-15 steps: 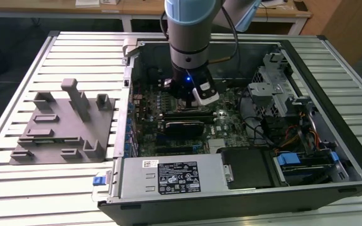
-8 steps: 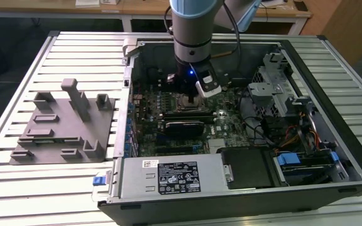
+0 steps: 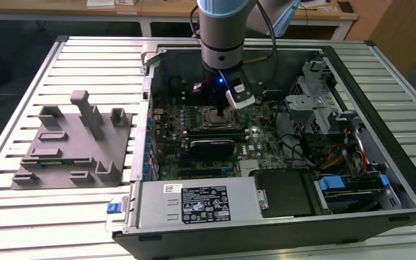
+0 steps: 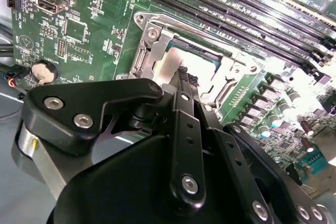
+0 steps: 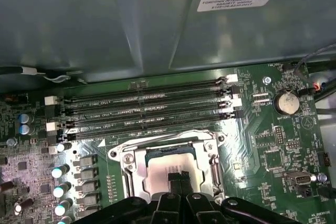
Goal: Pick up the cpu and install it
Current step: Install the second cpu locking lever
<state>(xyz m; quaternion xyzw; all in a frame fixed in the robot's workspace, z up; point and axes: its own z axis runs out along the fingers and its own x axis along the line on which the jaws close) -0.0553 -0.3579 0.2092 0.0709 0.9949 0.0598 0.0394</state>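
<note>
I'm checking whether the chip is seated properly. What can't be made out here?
- Near edge of the cpu: covered by the pincer in both wrist views.
- Whether the pincer touches the cpu: contact is hidden by its own body.
- Socket in the exterior view: the fingertips cover a small part of it, too small to judge.

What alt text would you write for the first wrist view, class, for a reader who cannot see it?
The black gripper points down at the cpu, a pale silvery chip lying in the metal-framed socket of a green motherboard. Beyond the socket run four long black memory slots, then the grey case wall.
</note>
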